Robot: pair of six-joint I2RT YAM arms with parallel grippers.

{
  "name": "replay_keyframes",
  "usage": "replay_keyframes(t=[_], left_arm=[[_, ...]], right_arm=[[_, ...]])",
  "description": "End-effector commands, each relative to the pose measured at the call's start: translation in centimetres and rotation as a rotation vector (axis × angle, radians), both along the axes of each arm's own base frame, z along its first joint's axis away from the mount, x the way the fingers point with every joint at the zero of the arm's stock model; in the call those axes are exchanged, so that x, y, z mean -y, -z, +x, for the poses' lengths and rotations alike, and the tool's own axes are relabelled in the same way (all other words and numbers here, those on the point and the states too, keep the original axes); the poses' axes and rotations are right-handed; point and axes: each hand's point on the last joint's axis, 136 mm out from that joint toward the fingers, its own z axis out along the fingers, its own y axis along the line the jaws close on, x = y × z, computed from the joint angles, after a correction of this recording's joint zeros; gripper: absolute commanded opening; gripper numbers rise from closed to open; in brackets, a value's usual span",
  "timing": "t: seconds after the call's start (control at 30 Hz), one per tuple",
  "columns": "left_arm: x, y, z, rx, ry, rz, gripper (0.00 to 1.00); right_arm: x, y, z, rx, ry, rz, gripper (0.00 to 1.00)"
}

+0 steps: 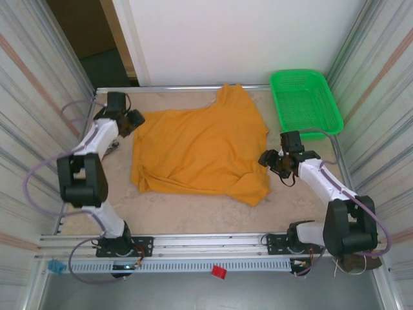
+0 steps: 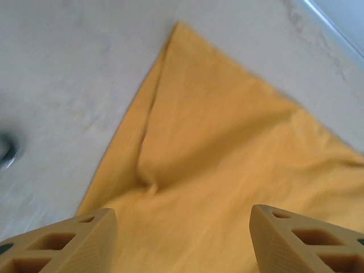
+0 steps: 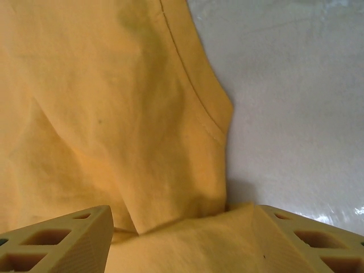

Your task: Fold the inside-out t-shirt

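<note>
Both gape empty, left gripper (image 2: 182,219) above the t-shirt (image 1: 200,152) corner, right gripper (image 3: 182,213) astride its hem: best pinch only the edge between the fingers.

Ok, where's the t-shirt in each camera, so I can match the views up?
Top external: the t-shirt lies spread mid-table, between the two arms.
Left wrist: its pointed corner widens from top centre down to the right, ahead of the left pincer.
Right wrist: it covers the left and centre, and a fold rises between the right pincer fingers.
Shared landmark: the pale table beside the shirt's edge.
</note>
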Motion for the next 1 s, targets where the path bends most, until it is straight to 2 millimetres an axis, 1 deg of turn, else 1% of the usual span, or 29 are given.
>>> replay_keyframes(t=[0.0,0.03,0.13,0.2,0.33,0.43,0.5,0.53,0.57,0.63,0.7,0.77,0.83,0.87,0.97], left_arm=[[-0.1,1.3,2.7,-0.041,0.065,0.042,0.62],[0.0,2.6,3.3,-0.071,0.068,0.037,0.62],[0.6,4.7,5.0,-0.101,0.067,-0.004,0.62],[1.3,6.7,5.9,-0.118,0.062,-0.052,0.62],[2.5,9.0,7.8,-0.133,0.055,-0.104,0.62],[3.2,10.1,9.5,-0.139,0.063,-0.107,0.62],[3.3,10.2,10.9,-0.125,0.069,-0.109,0.62],[3.2,9.8,11.5,-0.112,0.073,-0.103,0.62],[3.1,8.9,12.1,-0.093,0.082,-0.098,0.62],[3.1,6.3,12.6,-0.044,0.119,-0.083,0.62],[3.2,3.1,11.9,0.001,0.158,-0.061,0.63],[3.3,0.3,10.0,0.028,0.183,-0.043,0.63],[3.6,-2.0,7.0,0.050,0.191,-0.047,0.63],[3.7,-2.8,5.1,0.058,0.191,-0.057,0.63],[4.2,-3.8,-1.1,0.061,0.185,-0.073,0.63]], right_arm=[[-0.3,-0.7,0.2,0.024,-0.031,-0.022,0.64],[-0.3,-0.8,-0.2,0.023,-0.031,-0.020,0.64],[0.0,-0.8,-1.9,0.015,-0.021,-0.018,0.66],[0.2,-0.8,-3.0,0.007,-0.018,-0.018,0.67],[0.5,-1.4,-4.7,-0.004,-0.012,-0.017,0.69],[0.5,-1.8,-5.8,-0.018,-0.018,-0.010,0.71],[0.3,-2.0,-6.5,-0.029,-0.029,-0.002,0.73],[0.2,-1.9,-7.0,-0.046,-0.037,0.000,0.73],[0.0,-2.5,-7.4,-0.036,-0.049,0.009,0.73],[-0.3,-2.6,-8.5,-0.052,-0.077,0.019,0.73],[-0.8,-2.5,-9.8,-0.064,-0.108,0.035,0.72],[-1.6,-2.0,-10.9,-0.077,-0.141,0.069,0.70],[-2.5,-1.0,-11.8,-0.106,-0.163,0.103,0.66],[-3.0,-0.4,-12.3,-0.124,-0.175,0.120,0.65],[-4.2,1.1,-12.9,-0.138,-0.196,0.145,0.64]])
